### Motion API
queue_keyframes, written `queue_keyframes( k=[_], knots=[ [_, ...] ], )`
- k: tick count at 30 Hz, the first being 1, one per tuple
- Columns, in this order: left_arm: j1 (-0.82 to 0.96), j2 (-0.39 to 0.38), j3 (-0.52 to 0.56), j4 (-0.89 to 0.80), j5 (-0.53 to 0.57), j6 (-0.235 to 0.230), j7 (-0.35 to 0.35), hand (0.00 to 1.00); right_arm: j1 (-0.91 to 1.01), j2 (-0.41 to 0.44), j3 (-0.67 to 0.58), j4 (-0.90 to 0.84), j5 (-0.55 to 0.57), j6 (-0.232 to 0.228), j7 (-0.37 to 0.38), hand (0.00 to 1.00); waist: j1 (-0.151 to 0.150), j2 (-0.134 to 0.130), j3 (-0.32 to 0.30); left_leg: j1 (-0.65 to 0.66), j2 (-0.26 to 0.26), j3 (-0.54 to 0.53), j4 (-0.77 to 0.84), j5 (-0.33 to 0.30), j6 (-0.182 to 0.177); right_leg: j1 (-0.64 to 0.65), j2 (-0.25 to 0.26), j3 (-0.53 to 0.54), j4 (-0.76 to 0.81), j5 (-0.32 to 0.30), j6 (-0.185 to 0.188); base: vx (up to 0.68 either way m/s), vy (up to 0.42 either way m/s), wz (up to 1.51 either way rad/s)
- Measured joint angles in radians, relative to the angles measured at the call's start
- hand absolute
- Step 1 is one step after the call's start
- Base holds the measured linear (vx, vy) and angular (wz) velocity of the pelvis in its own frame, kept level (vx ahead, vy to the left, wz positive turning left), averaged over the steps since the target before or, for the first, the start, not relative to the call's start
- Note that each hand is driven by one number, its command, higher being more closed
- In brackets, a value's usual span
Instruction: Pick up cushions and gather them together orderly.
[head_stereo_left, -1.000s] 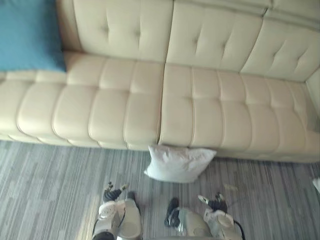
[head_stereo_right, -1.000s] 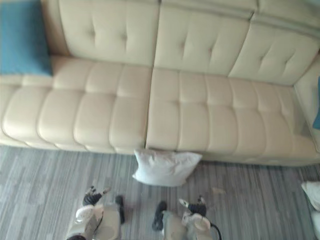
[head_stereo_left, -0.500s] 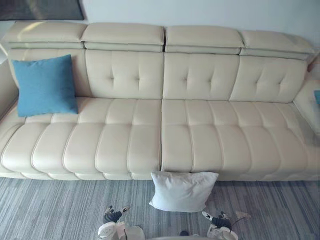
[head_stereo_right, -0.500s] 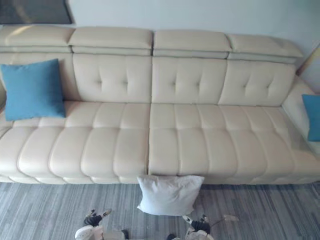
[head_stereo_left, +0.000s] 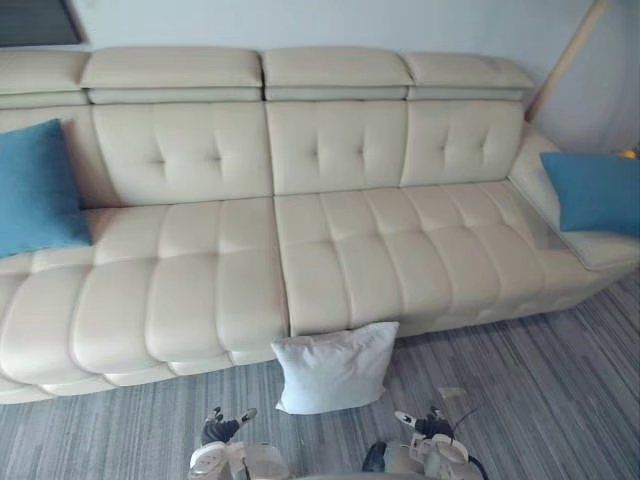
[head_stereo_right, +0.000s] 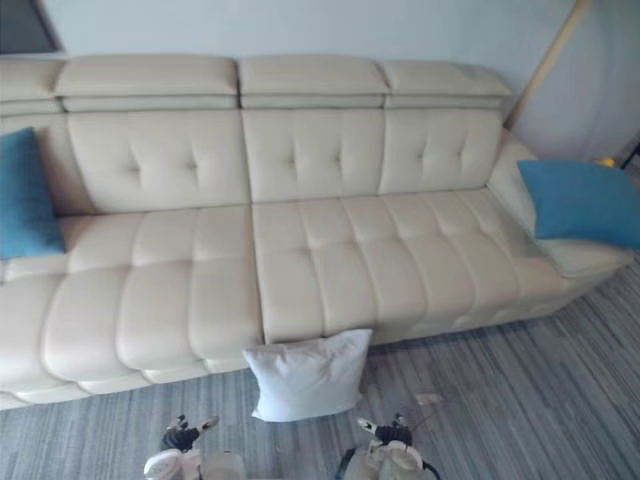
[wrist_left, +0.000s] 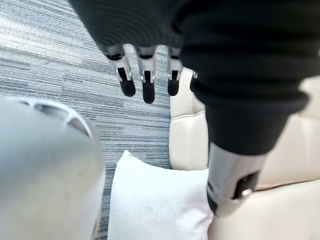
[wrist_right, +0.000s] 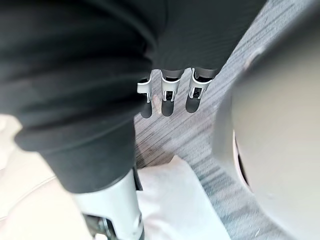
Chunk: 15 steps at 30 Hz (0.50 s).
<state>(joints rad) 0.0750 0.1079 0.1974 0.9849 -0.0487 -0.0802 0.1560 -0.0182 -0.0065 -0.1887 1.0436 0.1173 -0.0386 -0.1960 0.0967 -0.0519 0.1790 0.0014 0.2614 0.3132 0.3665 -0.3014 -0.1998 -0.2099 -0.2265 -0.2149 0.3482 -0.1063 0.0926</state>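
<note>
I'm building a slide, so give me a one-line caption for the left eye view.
White cushion on the floor against the sofa, left blue cushion and right blue cushion at its far ends.

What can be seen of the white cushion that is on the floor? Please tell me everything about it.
The white cushion is square and soft-looking, of plain fabric with light creases and pointed corners. It stands tilted on the grey striped carpet, its top edge leaning against the front of the cream sofa, near the gap between two seat sections. The left robot hand and the right robot hand hang apart from it, not touching it.
</note>
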Motion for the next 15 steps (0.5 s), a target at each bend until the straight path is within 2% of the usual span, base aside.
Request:
queue_keyframes(
  k=[1, 2, 3, 4, 5, 6, 7, 8, 9, 10, 11, 12, 13, 15],
  knots=[
    [-0.005, -0.013, -0.002, 0.007, 0.0, 0.001, 0.009, 0.0, -0.006, -0.023, 0.002, 0.0, -0.001, 0.0, 0.001, 0.0, -0.006, 0.023, 0.006, -0.002, 0.026, -0.054, -0.005, 0.0, -0.011, 0.0, 0.033, -0.017, 0.03, -0.014, -0.012, 0.26, -0.331, 0.17],
    [0.009, -0.029, -0.001, 0.007, -0.001, 0.001, 0.016, 0.0, -0.003, -0.039, 0.01, 0.002, -0.001, 0.0, 0.002, 0.0, -0.005, 0.058, -0.004, -0.012, 0.057, -0.11, -0.026, 0.022, 0.015, -0.002, 0.083, -0.045, 0.029, -0.043, -0.037, 0.28, -0.303, 0.19],
    [0.012, -0.031, 0.001, 0.006, -0.001, 0.0, 0.016, 0.0, -0.005, -0.041, 0.008, 0.002, 0.0, 0.0, 0.0, 0.0, -0.006, 0.063, -0.006, -0.028, 0.069, -0.137, -0.015, 0.046, 0.026, -0.003, 0.097, -0.062, 0.031, -0.046, -0.05, 0.31, -0.303, 0.34],
    [0.009, -0.028, 0.001, -0.004, -0.001, 0.0, 0.016, 0.0, -0.007, -0.044, 0.007, 0.004, 0.001, 0.0, -0.002, 0.0, -0.017, 0.068, 0.0, -0.084, 0.086, -0.178, 0.046, 0.089, 0.075, 0.001, 0.107, -0.099, 0.029, -0.046, -0.079, 0.26, -0.262, 0.41],
    [0.005, -0.027, 0.0, -0.012, -0.001, 0.0, 0.016, 0.0, -0.006, -0.045, 0.007, 0.004, 0.002, 0.0, -0.002, 0.0, -0.018, 0.063, 0.003, -0.126, 0.093, -0.185, 0.098, 0.125, 0.123, 0.008, 0.112, -0.112, 0.017, -0.048, -0.091, 0.33, -0.339, 0.55],
    [-0.007, -0.022, -0.002, -0.016, 0.0, 0.0, 0.016, 0.0, -0.005, -0.05, 0.007, 0.004, 0.004, 0.0, -0.004, 0.0, -0.017, 0.061, 0.022, -0.167, 0.1, -0.181, 0.167, 0.142, 0.132, 0.06, 0.117, -0.14, -0.034, -0.043, -0.107, 0.32, -0.292, 0.55],
    [-0.015, -0.021, -0.023, -0.018, 0.007, 0.0, 0.018, 0.0, -0.003, -0.057, 0.007, 0.004, 0.011, -0.001, -0.008, 0.0, -0.017, 0.054, 0.035, -0.176, 0.087, -0.163, 0.211, 0.112, 0.094, 0.12, 0.117, -0.161, -0.086, -0.04, -0.111, 0.31, -0.258, 0.56],
    [-0.016, -0.017, -0.039, -0.022, 0.008, -0.001, 0.017, 0.0, 0.001, -0.06, 0.007, 0.004, 0.013, -0.001, -0.011, 0.0, -0.018, 0.052, 0.036, -0.176, 0.069, -0.153, 0.216, 0.097, 0.073, 0.154, 0.116, -0.169, -0.111, -0.04, -0.112, 0.28, -0.175, 0.47],
    [-0.017, -0.012, -0.061, -0.03, 0.008, -0.002, 0.017, 0.0, 0.01, -0.067, 0.005, 0.004, 0.014, -0.001, -0.013, 0.0, -0.018, 0.05, 0.037, -0.178, 0.026, -0.155, 0.207, 0.078, 0.071, 0.19, 0.111, -0.183, -0.137, -0.04, -0.111, 0.25, -0.091, 0.34],
    [-0.027, -0.014, -0.082, -0.032, 0.009, -0.002, 0.016, 0.0, 0.002, -0.075, 0.004, 0.001, 0.014, -0.002, -0.012, 0.0, -0.018, 0.05, 0.038, -0.199, -0.031, -0.154, 0.174, 0.071, 0.073, 0.208, 0.104, -0.196, -0.153, -0.039, -0.111, 0.26, -0.031, 0.29],
    [-0.037, -0.021, -0.104, -0.032, 0.01, -0.003, 0.015, 0.0, -0.013, -0.079, -0.007, -0.004, 0.014, -0.002, -0.013, 0.0, -0.016, 0.053, 0.04, -0.22, -0.085, -0.144, 0.102, 0.092, 0.088, 0.212, 0.104, -0.204, -0.165, -0.039, -0.11, 0.16, 0.013, 0.16],
    [-0.038, -0.025, -0.109, -0.032, 0.011, -0.003, 0.015, 0.0, -0.016, -0.08, -0.008, -0.006, 0.014, -0.003, -0.012, 0.0, -0.016, 0.057, 0.04, -0.222, -0.097, -0.138, 0.067, 0.119, 0.096, 0.212, 0.107, -0.207, -0.165, -0.039, -0.107, 0.11, 0.057, 0.1],
    [-0.044, -0.035, -0.109, -0.027, 0.022, -0.003, 0.014, 0.0, -0.02, -0.079, -0.019, -0.007, 0.014, -0.007, -0.012, 0.0, -0.017, 0.074, 0.034, -0.224, -0.111, -0.103, 0.003, 0.161, 0.122, 0.214, 0.122, -0.21, -0.168, -0.039, -0.102, 0.12, 0.049, 0.25],
    [-0.064, -0.036, -0.113, -0.017, 0.027, -0.004, 0.013, 0.0, -0.021, -0.045, -0.039, -0.006, 0.013, -0.008, -0.011, 0.0, -0.016, 0.029, 0.049, -0.156, -0.141, -0.103, -0.11, 0.187, 0.13, 0.237, 0.108, -0.215, -0.199, -0.031, -0.073, 0.16, 0.063, 0.29]
  ],
)
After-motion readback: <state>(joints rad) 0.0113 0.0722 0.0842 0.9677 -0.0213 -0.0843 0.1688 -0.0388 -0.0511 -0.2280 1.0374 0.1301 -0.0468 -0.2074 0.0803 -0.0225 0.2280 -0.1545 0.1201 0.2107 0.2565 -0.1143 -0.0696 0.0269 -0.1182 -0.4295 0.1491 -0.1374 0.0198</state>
